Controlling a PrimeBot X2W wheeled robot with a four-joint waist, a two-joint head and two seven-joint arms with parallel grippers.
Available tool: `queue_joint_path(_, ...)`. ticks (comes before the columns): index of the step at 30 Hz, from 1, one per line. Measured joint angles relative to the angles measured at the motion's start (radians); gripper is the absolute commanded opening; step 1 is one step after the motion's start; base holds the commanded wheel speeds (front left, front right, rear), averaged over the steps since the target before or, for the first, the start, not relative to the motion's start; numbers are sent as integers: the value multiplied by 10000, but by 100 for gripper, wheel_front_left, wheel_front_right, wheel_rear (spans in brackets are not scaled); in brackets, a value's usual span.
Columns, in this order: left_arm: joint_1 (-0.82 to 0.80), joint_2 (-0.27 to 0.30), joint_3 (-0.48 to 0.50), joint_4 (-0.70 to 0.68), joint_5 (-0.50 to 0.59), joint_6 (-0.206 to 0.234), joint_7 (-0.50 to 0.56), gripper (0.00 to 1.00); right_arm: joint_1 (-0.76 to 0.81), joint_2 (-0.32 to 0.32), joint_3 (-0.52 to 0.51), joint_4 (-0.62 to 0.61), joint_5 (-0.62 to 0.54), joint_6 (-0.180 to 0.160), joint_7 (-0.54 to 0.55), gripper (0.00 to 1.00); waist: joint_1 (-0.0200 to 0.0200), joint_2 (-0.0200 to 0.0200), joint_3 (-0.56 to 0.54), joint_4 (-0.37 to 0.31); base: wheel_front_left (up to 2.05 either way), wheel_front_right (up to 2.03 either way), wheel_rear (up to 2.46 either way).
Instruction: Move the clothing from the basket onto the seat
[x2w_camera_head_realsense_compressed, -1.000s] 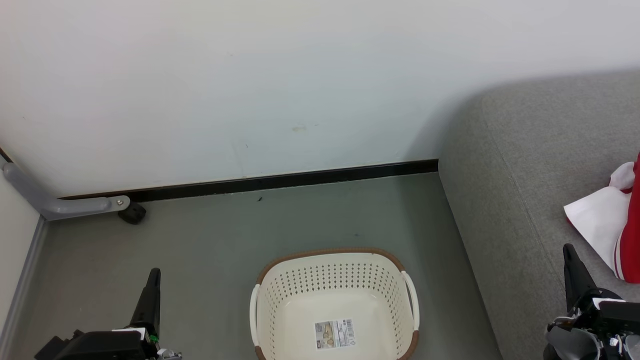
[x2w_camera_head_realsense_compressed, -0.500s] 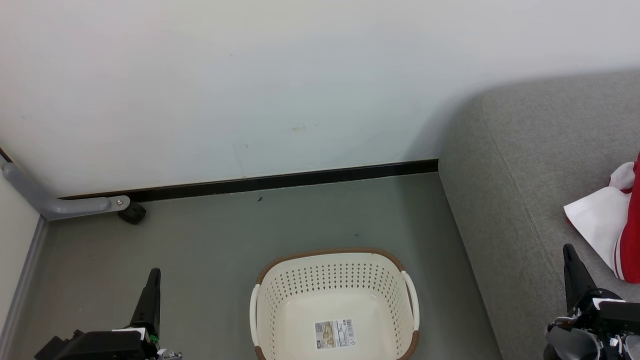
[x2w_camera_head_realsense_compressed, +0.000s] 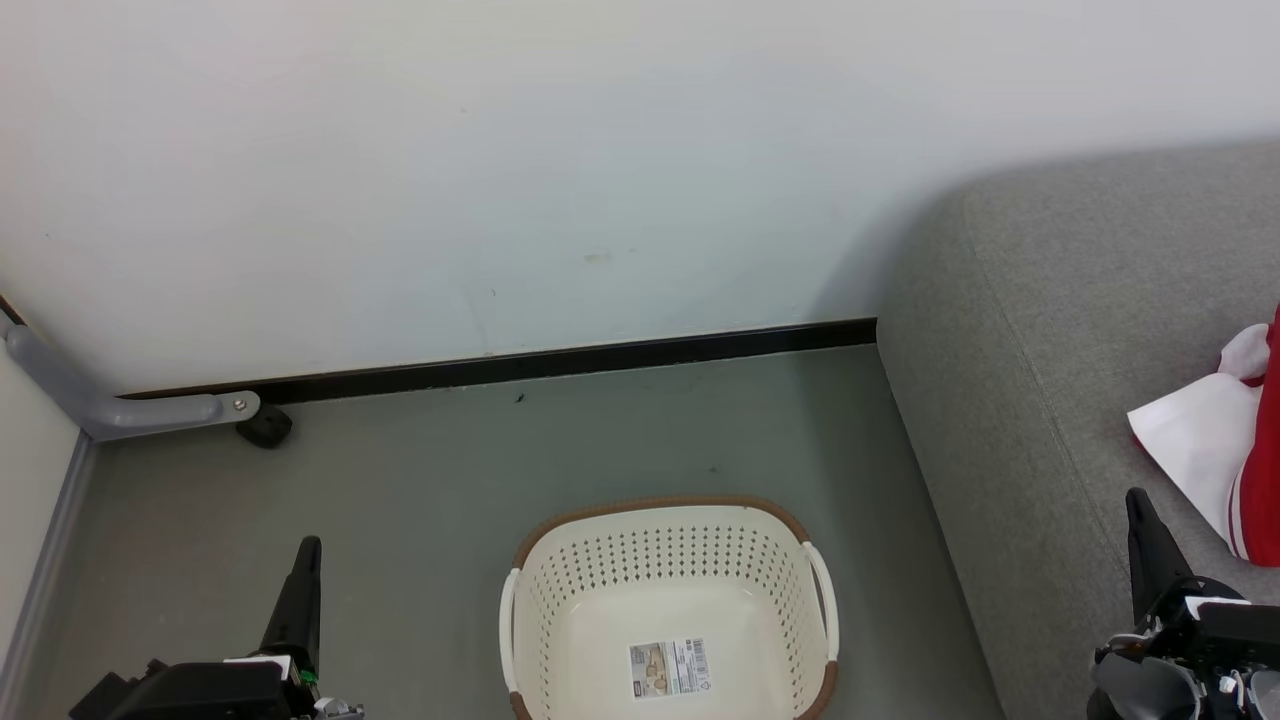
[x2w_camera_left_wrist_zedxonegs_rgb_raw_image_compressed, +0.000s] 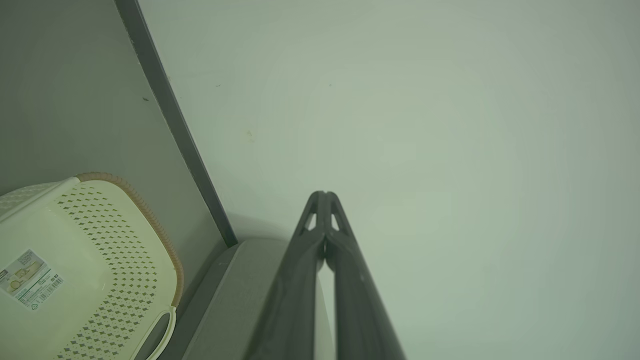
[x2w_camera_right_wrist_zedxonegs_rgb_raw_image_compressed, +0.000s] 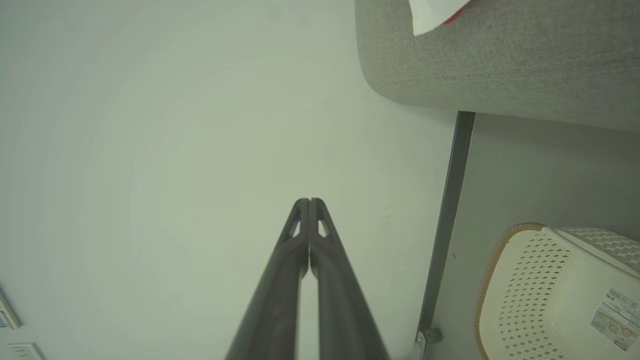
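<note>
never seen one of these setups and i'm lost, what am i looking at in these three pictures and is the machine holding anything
It is a wheeled robot with two arms, each ending in a gripper with two long dark fingers. The head view looks down from a camera on its head: the left gripper is at lower left, the right gripper at lower right. The two wrist views look along each arm's own fingers towards the wall. Both grippers are shut and hold nothing. On the grey floor stands the cream basket; what shows of its inside holds only a paper label. The red and white clothing lies on the grey seat at the right.
</note>
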Motion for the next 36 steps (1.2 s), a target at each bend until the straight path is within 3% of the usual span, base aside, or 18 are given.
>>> queue_joint_path(36,0,-2,0,-15,0,0,0,0,5,0,2,-4,0,0,0,0,0,0,1,0,0,0,0)
